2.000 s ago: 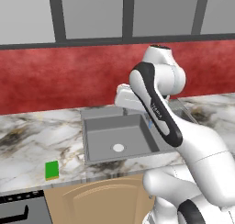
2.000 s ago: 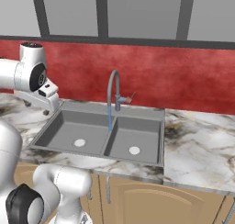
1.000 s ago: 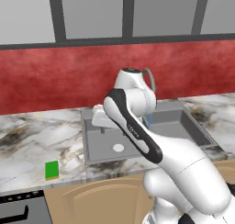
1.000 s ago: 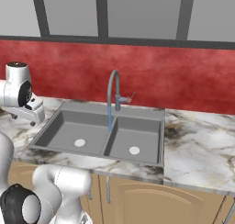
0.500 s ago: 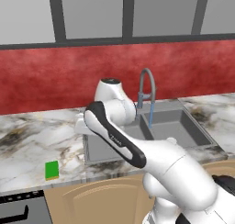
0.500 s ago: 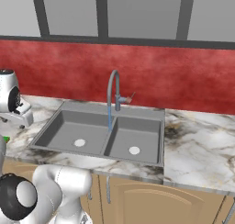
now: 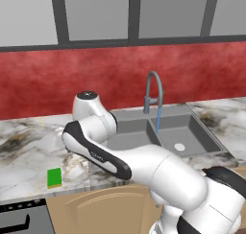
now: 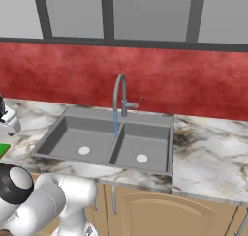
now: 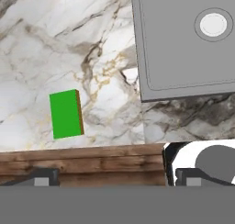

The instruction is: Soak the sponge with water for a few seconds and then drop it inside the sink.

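The sponge, a small green block with a tan edge, lies flat on the marble counter left of the sink. It also shows near the counter's front edge and as a green sliver at the far left. My gripper hangs above the counter's front edge, open, its fingertips wide apart with nothing between them; the sponge lies ahead and to the left. A thin stream of water runs from the arched grey faucet down into the sink.
My arm bends low across the sink's left part. A wooden cabinet front runs below the counter edge. A dark stove top sits at the lower left. The red backsplash closes off the rear.
My arm has swung left from over the sink to the counter beside it. The gripper stays open. The sponge has not moved.
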Controlling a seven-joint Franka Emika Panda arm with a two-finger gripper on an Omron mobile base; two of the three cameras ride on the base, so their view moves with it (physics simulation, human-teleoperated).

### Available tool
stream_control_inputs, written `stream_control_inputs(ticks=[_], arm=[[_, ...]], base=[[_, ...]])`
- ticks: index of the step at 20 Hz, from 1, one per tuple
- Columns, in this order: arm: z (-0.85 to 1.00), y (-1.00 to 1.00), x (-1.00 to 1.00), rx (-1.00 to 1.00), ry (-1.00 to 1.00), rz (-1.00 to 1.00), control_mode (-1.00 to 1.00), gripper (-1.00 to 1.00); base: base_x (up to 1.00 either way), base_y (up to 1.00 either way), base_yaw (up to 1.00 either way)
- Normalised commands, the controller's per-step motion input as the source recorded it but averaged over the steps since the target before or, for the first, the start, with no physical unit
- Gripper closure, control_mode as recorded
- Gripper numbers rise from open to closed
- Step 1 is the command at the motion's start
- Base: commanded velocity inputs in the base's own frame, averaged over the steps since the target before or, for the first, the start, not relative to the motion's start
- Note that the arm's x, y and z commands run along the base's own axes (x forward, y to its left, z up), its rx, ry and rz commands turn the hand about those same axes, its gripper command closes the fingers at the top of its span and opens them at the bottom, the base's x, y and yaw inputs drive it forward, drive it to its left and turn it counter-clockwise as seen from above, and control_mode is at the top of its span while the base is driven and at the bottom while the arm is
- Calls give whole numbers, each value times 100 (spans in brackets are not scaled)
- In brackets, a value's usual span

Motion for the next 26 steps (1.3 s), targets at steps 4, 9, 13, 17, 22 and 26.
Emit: stream_control_inputs(ticks=[4, 9, 13, 17, 22, 26], arm=[[-8, 47, 13, 0, -15, 0, -100, -100], [0, 23, 2, 0, -7, 0, -100, -100], [0, 4, 0, 0, -3, 0, -100, -100], [-2, 6, 0, 1, 0, 0, -100, -100], [-5, 5, 0, 11, 0, 2, -100, -100], [-11, 0, 0, 13, 0, 4, -100, -100]], base=[[0, 0, 0], [0, 0, 0], [0, 0, 0], [0, 0, 0], [0, 0, 0], [0, 0, 0]])
